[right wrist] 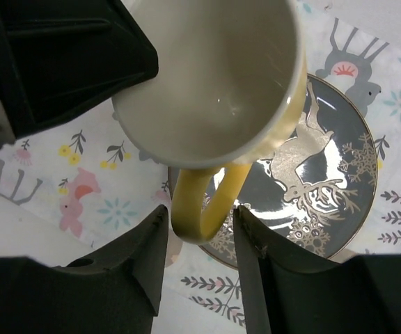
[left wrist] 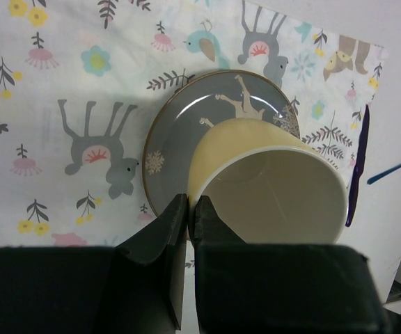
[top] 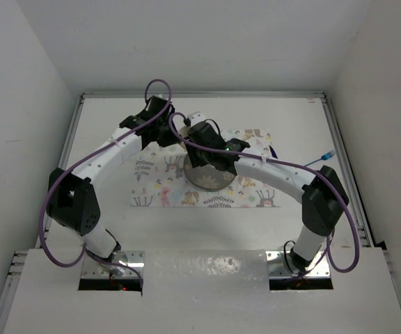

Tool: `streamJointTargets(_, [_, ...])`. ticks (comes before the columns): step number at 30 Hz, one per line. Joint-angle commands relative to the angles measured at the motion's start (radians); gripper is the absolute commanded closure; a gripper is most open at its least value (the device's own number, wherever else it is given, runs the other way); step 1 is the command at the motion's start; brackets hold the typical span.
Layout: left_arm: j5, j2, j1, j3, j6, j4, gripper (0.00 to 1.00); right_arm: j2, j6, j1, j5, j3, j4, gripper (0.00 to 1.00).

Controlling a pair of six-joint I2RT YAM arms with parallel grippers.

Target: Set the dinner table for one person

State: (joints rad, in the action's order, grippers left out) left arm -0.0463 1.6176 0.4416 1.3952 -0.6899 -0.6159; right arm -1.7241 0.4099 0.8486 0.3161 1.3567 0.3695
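A yellow mug (left wrist: 270, 181) with a cream inside hangs tilted above a grey deer-print plate (left wrist: 179, 146) on the deer-and-leaf placemat (left wrist: 47, 104). My left gripper (left wrist: 192, 205) is shut on the mug's rim, one finger inside and one outside. In the right wrist view the mug (right wrist: 214, 76) hangs mouth-up, its handle (right wrist: 200, 202) between the fingers of my open right gripper (right wrist: 200, 223); the jaws stand apart on either side of it. The plate (right wrist: 312, 181) lies below. From above, both grippers (top: 176, 139) (top: 204, 160) meet over the plate (top: 211, 182) on the white dinner table (top: 117, 229), hiding the mug.
A purple knife (left wrist: 359, 163) and a blue utensil (left wrist: 395, 168) lie on the table just right of the placemat; the blue one also shows from above (top: 322, 158). Silver rails (top: 343, 160) and white walls bound the table.
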Motion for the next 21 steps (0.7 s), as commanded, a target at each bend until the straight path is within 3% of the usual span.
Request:
streamJointTargets(1, [0.033, -0.035, 0.019, 0.031, -0.020, 0.097, 1.00, -0.017, -0.006, 0.006, 0.023, 0.009, -0.058, 0.59])
streamJointTargets(6, [0.042, -0.039, 0.025, 0.025, -0.013, 0.091, 1.00, -0.017, -0.028, 0.004, 0.038, -0.011, -0.087, 0.66])
streamJointTargets(15, [0.095, -0.067, 0.025, 0.014, -0.003, 0.090, 1.00, 0.003, -0.083, 0.004, 0.078, -0.060, -0.136, 0.99])
streamJointTargets(21, [0.103, -0.091, 0.025, 0.019, 0.000, 0.088, 1.00, 0.041, -0.132, 0.004, 0.097, -0.114, -0.178, 1.00])
